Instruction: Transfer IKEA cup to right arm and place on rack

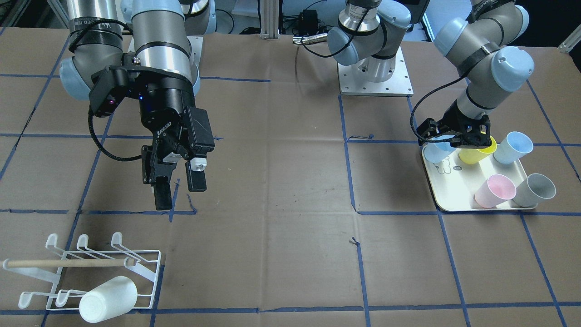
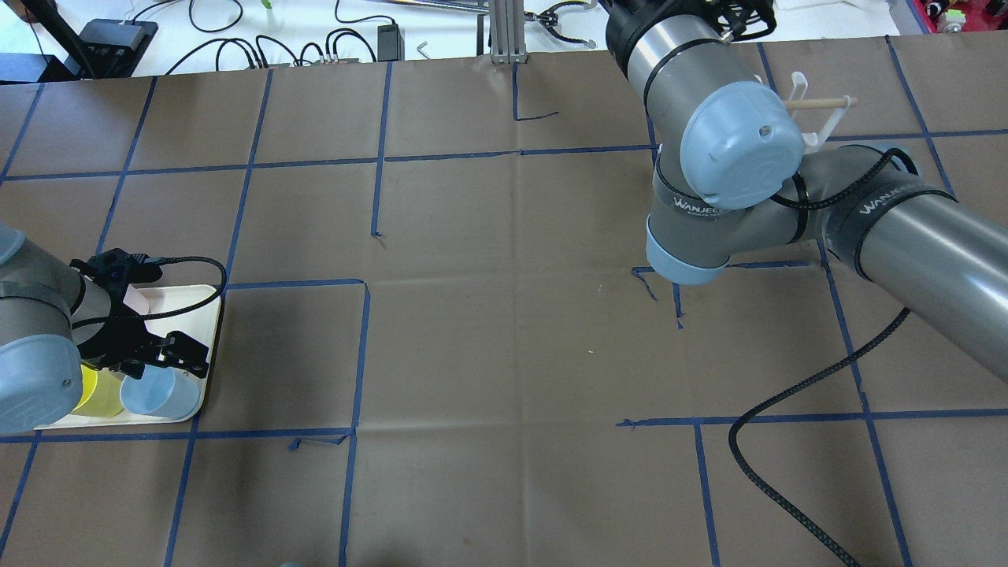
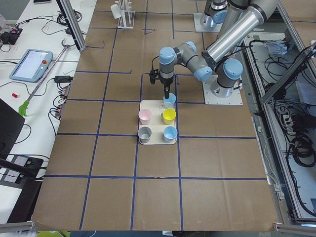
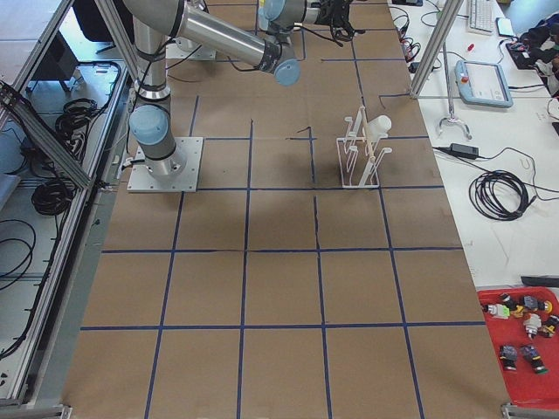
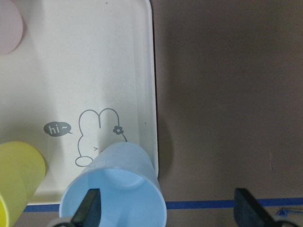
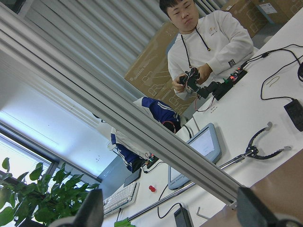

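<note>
Now the left gripper (image 5: 168,210) is hanging low over the corner of the tray (image 5: 118,56) with its fingers spread wide. One finger (image 5: 90,208) is hovering above the mouth of the blue cup (image 5: 123,165), and the other is standing outside it over the table (image 1: 290,181), so one side of the cup's wall is lying below the gap between them, unpinched. The blue cup is standing upright, mouth up, at the tray's corner, just beside the drawing (image 5: 97,137) and near the yellow cup (image 1: 476,154). A second blue cup (image 1: 513,147), a pink cup (image 1: 494,190) and a grey cup (image 1: 535,190) are sitting elsewhere on the tray.

The right gripper (image 1: 180,190) is hanging above the table, well apart from the tray, with its fingers parted and holding nothing. The rack (image 1: 150,272) is standing by the table's far edge on the robot's right, its dowel (image 1: 68,262) lying across it. A white cup (image 1: 108,299) is resting tilted on one row of its prongs. The right wrist view is showing a person (image 6: 213,42) sitting at a desk.
</note>
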Controlling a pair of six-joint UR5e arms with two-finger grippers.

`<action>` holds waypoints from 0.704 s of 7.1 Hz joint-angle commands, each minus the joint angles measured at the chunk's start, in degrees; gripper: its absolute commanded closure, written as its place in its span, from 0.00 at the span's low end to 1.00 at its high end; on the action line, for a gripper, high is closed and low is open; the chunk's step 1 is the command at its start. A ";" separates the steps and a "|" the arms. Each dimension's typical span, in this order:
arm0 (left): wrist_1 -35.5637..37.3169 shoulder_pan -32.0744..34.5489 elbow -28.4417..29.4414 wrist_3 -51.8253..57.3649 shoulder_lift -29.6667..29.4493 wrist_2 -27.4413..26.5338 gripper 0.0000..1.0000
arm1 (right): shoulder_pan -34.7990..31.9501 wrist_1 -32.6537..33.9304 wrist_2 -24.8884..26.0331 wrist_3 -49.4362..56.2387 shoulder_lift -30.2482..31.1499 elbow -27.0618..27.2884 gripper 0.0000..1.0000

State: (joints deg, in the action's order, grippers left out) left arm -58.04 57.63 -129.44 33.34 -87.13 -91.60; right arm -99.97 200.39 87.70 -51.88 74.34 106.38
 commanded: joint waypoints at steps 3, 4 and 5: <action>-0.06 -0.23 -1.70 -0.20 -0.06 -2.07 0.05 | -0.14 3.16 0.11 -2.61 -0.07 1.90 0.00; -0.06 -0.23 -1.70 -0.29 0.03 -2.17 0.16 | -0.14 3.16 0.11 -5.75 -0.16 1.81 0.00; -0.06 -0.23 -1.61 -0.29 0.12 -2.61 0.34 | -0.14 3.07 0.02 -8.21 -0.16 1.90 0.00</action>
State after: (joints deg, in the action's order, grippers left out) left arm -58.10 57.41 -131.08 33.09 -87.11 -93.70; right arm -100.11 203.51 87.78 -57.22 74.21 108.21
